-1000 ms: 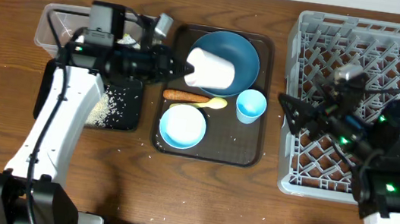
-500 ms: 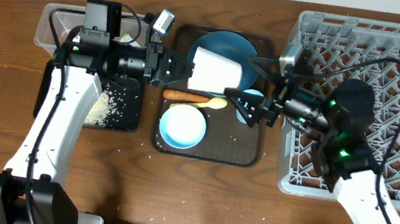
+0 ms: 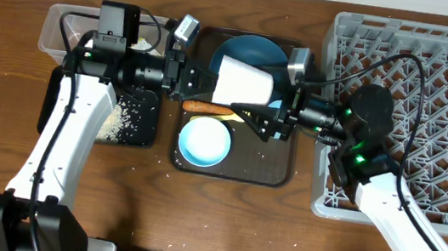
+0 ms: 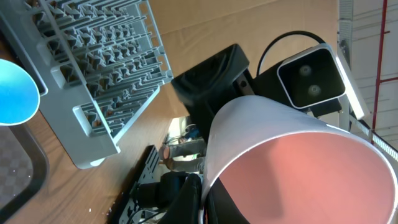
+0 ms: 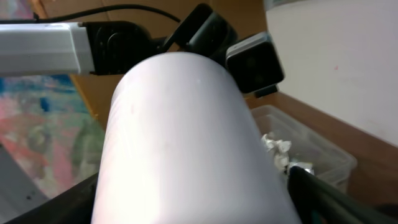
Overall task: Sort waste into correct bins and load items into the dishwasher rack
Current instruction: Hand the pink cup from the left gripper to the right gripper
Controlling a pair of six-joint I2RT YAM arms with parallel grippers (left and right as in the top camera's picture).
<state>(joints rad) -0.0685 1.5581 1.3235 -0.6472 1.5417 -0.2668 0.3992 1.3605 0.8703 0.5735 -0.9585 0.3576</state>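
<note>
The left gripper (image 3: pixel 200 80) is clenched on the rim of the pink cup (image 3: pixel 242 81), holding it sideways above the dark blue plate (image 3: pixel 255 48). The right gripper (image 3: pixel 247 111) gapes wide, flanking the cup; whether it touches is unclear.

Seen from overhead, the pink cup (image 3: pixel 242 81) hides part of the dark blue plate (image 3: pixel 254 50), and the right pincer (image 3: pixel 258 91) covers most of the light blue cup (image 3: pixel 276 106). Whether that pincer's fingers touch the pink cup cannot be told. The dishwasher rack (image 3: pixel 439 49) is cut off at the right edge.
</note>
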